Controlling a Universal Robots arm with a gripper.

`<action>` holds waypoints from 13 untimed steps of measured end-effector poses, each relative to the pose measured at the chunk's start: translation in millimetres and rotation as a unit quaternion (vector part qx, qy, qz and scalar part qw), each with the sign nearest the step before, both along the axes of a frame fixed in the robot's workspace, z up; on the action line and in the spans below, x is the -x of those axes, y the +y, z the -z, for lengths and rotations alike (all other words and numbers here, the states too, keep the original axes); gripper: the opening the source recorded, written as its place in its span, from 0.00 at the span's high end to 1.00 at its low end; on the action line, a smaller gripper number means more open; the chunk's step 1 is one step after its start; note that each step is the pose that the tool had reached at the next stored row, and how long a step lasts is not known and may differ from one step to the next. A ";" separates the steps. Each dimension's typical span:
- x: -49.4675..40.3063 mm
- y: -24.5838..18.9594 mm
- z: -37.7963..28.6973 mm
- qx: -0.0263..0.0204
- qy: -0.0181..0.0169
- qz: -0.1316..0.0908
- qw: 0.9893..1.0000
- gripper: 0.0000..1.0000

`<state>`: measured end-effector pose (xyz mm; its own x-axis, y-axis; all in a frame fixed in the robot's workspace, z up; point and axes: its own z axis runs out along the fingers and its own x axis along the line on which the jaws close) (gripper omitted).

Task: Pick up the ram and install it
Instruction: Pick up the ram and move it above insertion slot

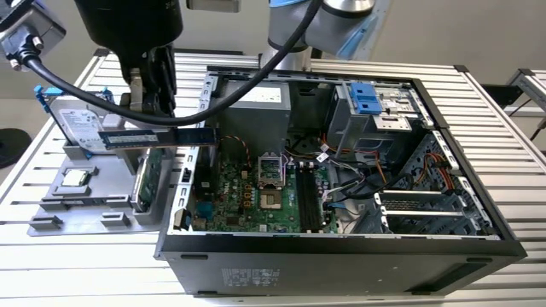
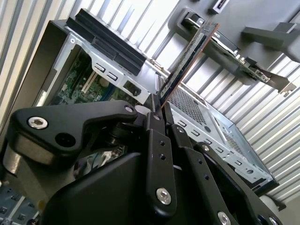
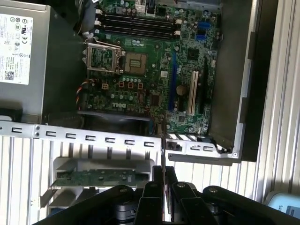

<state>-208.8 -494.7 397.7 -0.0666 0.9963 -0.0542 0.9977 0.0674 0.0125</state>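
Your pincer [image 1: 160, 130] is clamped on the ram [image 1: 128, 139], gripping it near mid-length. The stick stands on its long edge with its long axis level. One end juts past the pincer toward the exterior view's left, and the other reaches toward the open computer case [image 1: 341, 262]. Just below the pincer, a green card [image 1: 147, 182] stands in a grey tray [image 1: 77, 211]. Everything rests on a slatted metal table [image 1: 503, 128], and a pale wall [image 1: 461, 32] rises behind it.
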 end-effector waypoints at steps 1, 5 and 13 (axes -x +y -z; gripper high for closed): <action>-1.4 0.0 0.0 0.000 0.000 0.000 1.000 1.00; -7.5 0.0 0.1 0.000 0.000 0.000 1.000 1.00; -23.4 0.3 0.0 0.000 0.000 0.000 1.000 1.00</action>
